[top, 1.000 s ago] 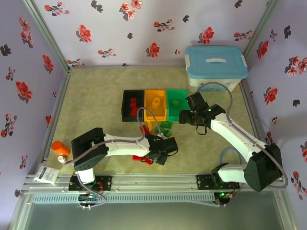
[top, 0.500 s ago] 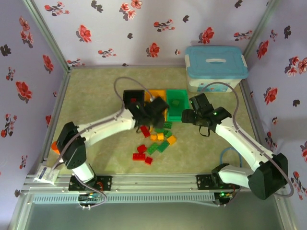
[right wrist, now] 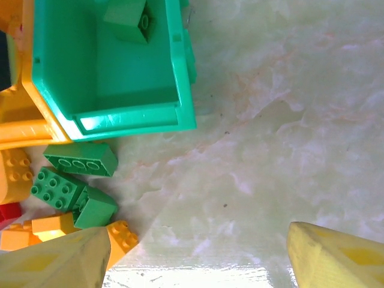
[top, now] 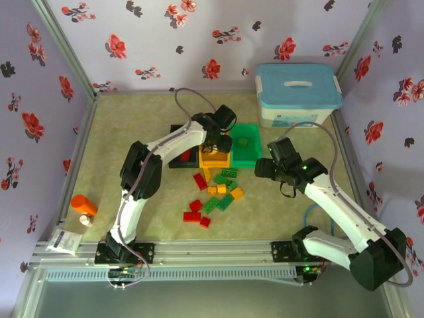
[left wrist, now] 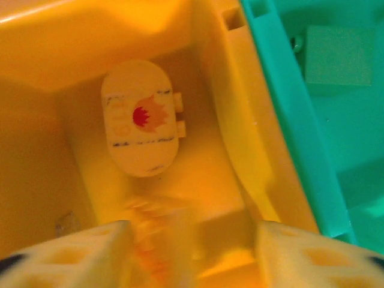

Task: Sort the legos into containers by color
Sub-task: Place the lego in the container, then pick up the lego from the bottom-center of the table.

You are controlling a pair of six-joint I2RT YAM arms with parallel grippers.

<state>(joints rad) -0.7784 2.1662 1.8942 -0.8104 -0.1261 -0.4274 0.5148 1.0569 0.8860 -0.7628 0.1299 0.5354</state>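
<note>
My left gripper hangs over the yellow-orange container, its fingers apart. Beside the left finger a blurred yellow-orange lego is loose in the left gripper. A yellow piece with a flame print lies on the bin floor. The green container holds a green lego. The black container is partly hidden by the arm. Loose red, orange and green legos lie in front of the bins. My right gripper is open above bare table, right of the green legos.
A white box with a light-blue lid stands at the back right. An orange cylinder and a small white packet lie at the near left. Flowered walls close in three sides.
My left arm swung from the pile up to the yellow-orange bin and its jaws came apart, letting the orange lego go. My right gripper barely moved, staying just right of the green bin.
</note>
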